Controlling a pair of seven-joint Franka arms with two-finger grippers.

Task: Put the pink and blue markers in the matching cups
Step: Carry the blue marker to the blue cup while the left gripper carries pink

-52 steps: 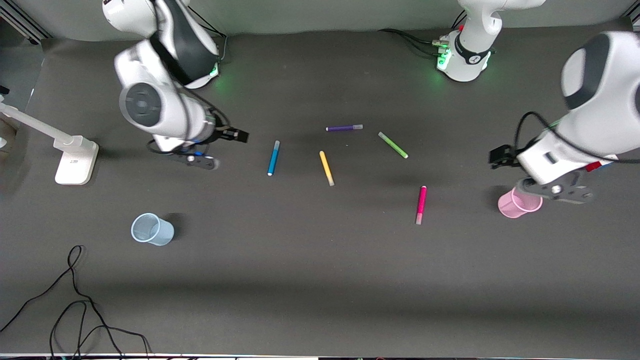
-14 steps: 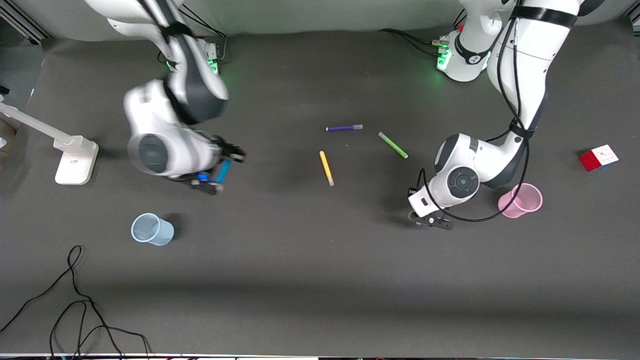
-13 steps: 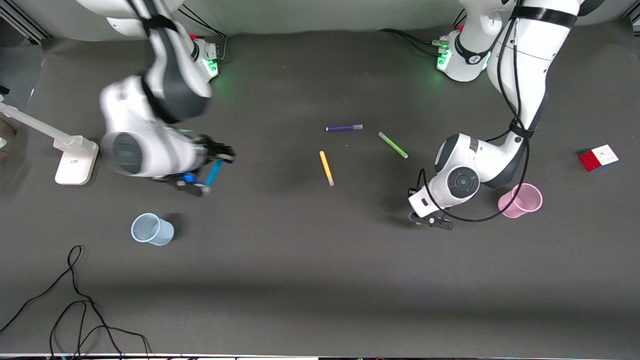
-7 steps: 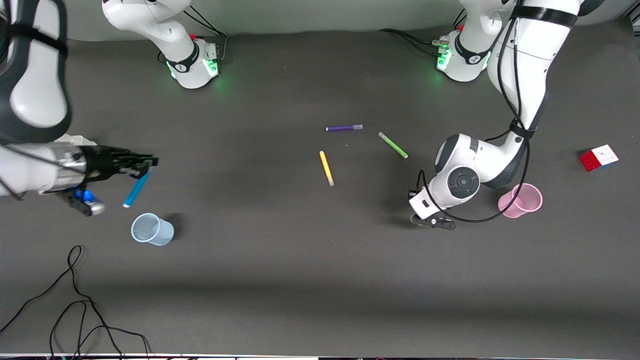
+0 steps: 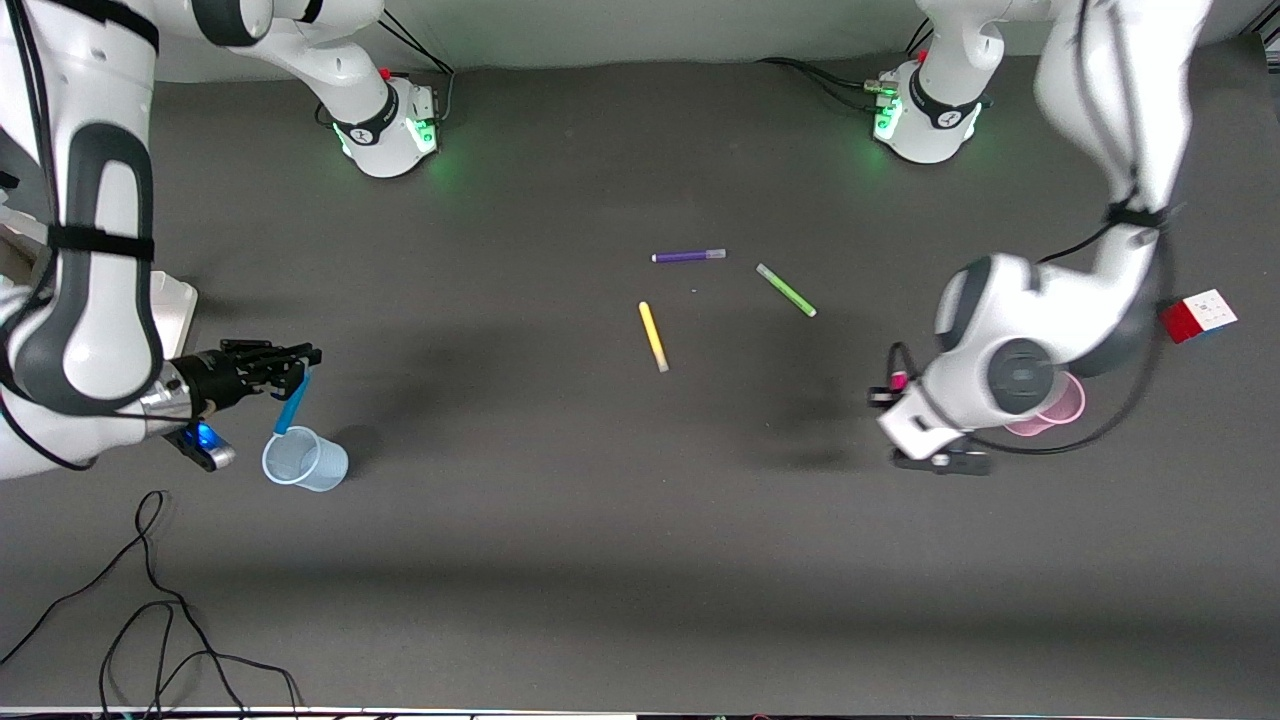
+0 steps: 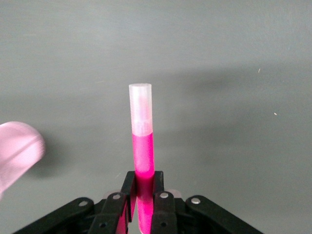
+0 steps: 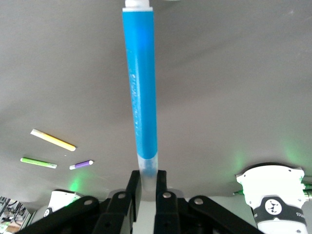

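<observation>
- Front view: the right arm's hand (image 5: 290, 362) grips the slim mid-blue marker (image 5: 292, 408) by its upper end; the marker hangs tilted, its lower tip at the rim of the small translucent pale-blue plastic cup (image 5: 304, 460), which stands toward the right arm's end of the dark grey table (image 5: 600, 520). The left arm's hand (image 5: 893, 385) is over the table beside the translucent pale-pink plastic cup (image 5: 1062, 408), which the arm largely covers; only a short magenta bit of the bright pink marker (image 5: 898, 380) shows there. A yellow marker (image 5: 653, 337), a light-green marker (image 5: 786, 290) and a purple marker (image 5: 688, 256) lie mid-table, and a red-and-white cube (image 5: 1198, 315) sits toward the left arm's end.
- Left wrist view: the left hand (image 6: 145, 202) is clamped on the pink marker (image 6: 143, 151), whose pale cap points away; the pink cup (image 6: 17, 151) shows blurred at the edge.
- Right wrist view: the right hand (image 7: 147, 187) pinches the blue marker (image 7: 141, 83) near its pale end.
</observation>
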